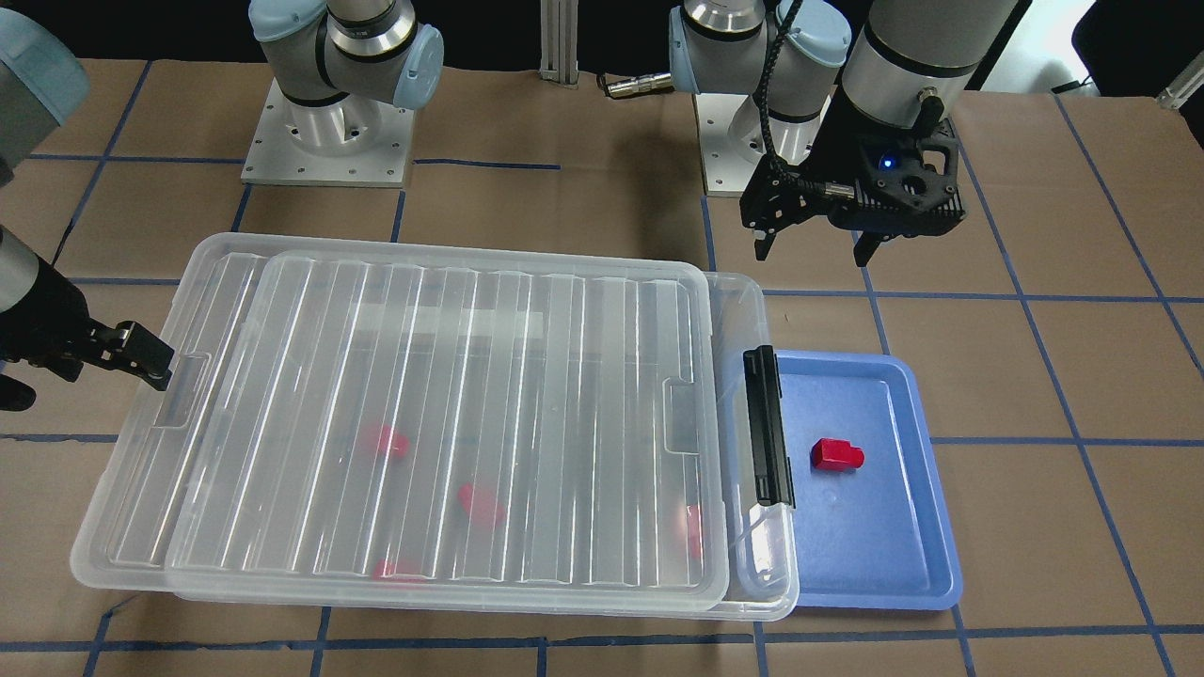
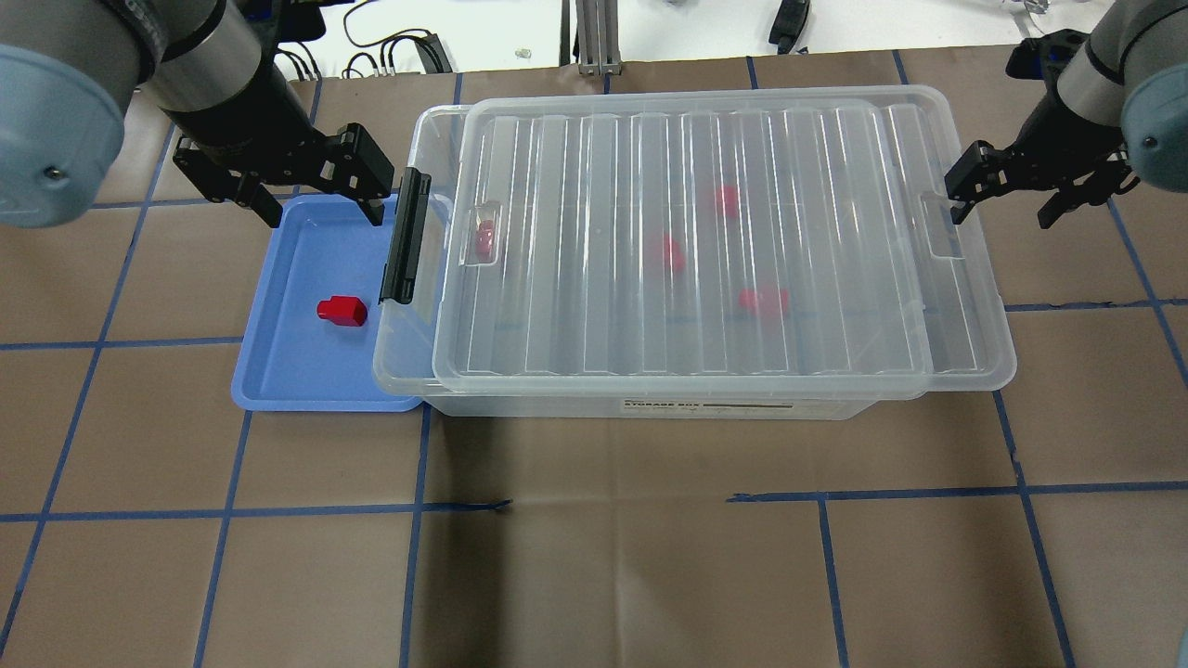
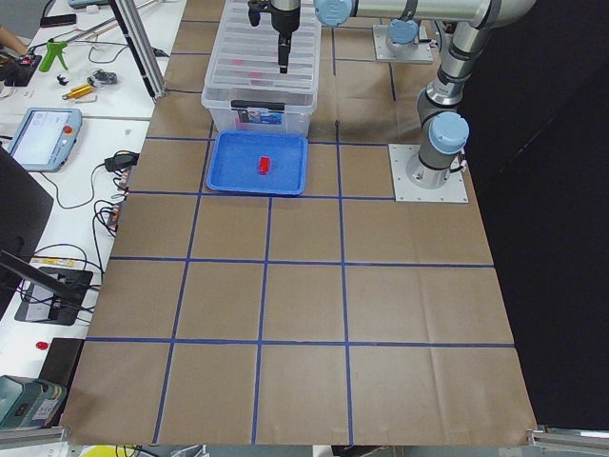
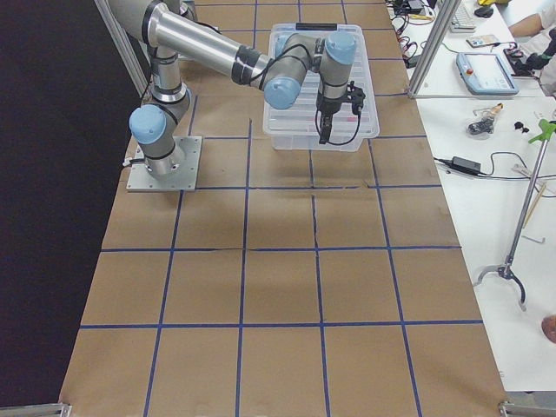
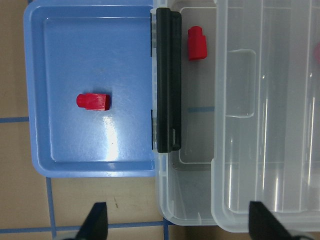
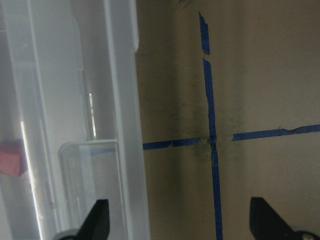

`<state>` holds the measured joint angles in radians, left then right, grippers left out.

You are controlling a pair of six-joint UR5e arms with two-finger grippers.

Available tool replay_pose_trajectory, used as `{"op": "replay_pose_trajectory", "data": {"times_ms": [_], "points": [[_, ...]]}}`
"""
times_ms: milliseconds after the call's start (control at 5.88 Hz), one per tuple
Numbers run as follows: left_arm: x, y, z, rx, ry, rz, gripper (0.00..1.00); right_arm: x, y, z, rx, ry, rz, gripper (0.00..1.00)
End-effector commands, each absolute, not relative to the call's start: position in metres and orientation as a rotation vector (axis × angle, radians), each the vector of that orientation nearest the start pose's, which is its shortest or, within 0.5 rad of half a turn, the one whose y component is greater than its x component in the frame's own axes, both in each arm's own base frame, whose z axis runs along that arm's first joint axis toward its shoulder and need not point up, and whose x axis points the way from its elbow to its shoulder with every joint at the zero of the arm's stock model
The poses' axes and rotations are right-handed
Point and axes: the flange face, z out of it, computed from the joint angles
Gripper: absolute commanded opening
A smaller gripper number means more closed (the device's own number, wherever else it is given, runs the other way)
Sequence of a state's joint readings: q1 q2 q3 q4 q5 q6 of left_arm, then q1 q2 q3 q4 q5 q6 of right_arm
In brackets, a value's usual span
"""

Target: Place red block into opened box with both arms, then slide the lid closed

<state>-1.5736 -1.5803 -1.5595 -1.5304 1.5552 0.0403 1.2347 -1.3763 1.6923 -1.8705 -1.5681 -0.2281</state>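
Box (image 2: 520,404) sits near far edge of table (image 2: 594,557). Lid (image 2: 603,241) covers most of it; strip at latch (image 2: 406,237) end uncovered. Blue tray (image 2: 278,371) tucked against latch end. Left gripper (image 2: 325,213) above tray's far edge, jaws wide, empty. Right gripper (image 2: 1000,215) just beside box's opposite short end, jaws spread, empty. Red block (image 2: 342,311) lies mid-tray. Other blocks (image 2: 764,300) blurred under lid.
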Motion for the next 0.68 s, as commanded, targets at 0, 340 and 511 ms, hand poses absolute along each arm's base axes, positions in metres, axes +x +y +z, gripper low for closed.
{"op": "replay_pose_trajectory", "data": {"times_ms": [0,340,511], "points": [[-0.131,-0.504,0.491,0.238,3.144,-0.065,0.99,-0.058,-0.56,0.353,0.17,3.124,0.059,1.0],[-0.11,-0.513,0.487,0.625,3.077,-0.099,0.99,-0.053,-0.55,0.349,0.145,3.098,0.172,1.0],[-0.099,-0.514,0.486,0.799,3.026,-0.086,0.99,-0.053,-0.55,0.347,0.086,3.099,0.174,1.0]]}}
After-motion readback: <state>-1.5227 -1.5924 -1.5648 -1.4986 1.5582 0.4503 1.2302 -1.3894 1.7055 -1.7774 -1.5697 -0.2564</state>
